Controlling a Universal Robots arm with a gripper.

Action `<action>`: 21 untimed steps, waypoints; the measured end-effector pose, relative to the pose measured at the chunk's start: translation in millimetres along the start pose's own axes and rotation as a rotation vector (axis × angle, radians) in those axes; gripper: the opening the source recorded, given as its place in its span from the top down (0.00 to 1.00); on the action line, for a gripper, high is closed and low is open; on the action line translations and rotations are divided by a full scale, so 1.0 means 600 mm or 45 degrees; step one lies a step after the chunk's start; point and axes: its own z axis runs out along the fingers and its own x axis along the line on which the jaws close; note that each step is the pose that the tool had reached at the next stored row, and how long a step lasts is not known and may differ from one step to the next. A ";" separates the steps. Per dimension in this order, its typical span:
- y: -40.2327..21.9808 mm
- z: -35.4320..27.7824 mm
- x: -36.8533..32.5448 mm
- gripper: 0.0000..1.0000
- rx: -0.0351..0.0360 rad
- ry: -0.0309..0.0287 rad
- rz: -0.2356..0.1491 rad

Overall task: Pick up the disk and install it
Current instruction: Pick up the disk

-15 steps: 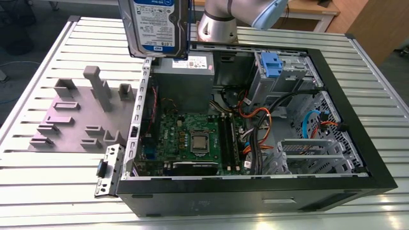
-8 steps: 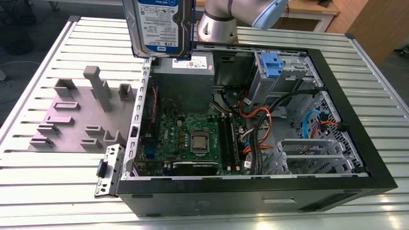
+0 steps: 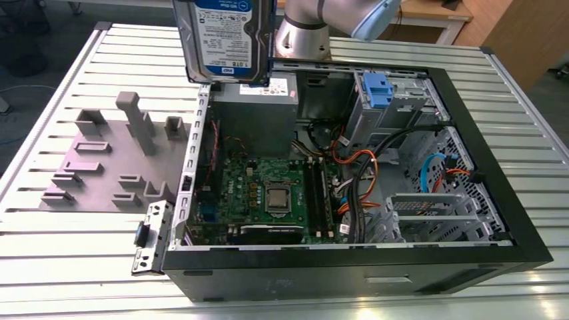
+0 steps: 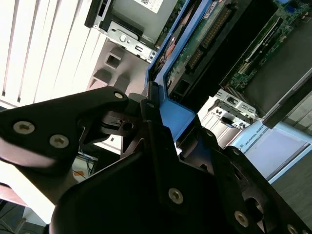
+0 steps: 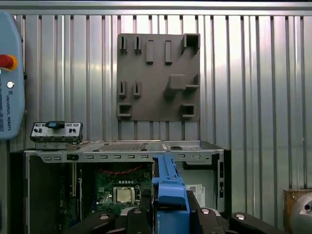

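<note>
The black pincer (image 4: 146, 109) is clamped shut on the bright blue plastic bracket (image 5: 170, 192) that frames the flat silver disk (image 3: 222, 37) with the white-and-blue label. So the pick-up part looks done, and it's the carry-over that's in hand. The disk hangs on edge in the air, up over the far side of the open black computer case (image 3: 520, 233), roughly above the grey power-supply box (image 3: 258, 110) and well clear of the green motherboard (image 3: 266, 190). Off to the exterior view's left, the grey fixture plate (image 3: 106, 167) sits on the slatted metal desk (image 3: 53, 227). My guess is that installing it calls for squaring the bracket up with the metal drive bay (image 3: 391, 107) before any push - there's cable clutter close by.
</note>
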 end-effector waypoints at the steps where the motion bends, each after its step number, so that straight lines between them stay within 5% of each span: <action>1: 0.000 0.000 0.005 0.64 0.0000 0.0001 0.000; 3: -0.001 -0.001 0.021 0.64 -0.0001 0.0002 0.000; 5: -0.009 -0.001 0.021 0.64 0.0002 -0.0001 0.002; 17: -0.095 -0.002 0.018 0.64 0.0001 0.0001 0.003; 21: -0.097 -0.002 0.018 0.64 0.0001 0.0005 0.003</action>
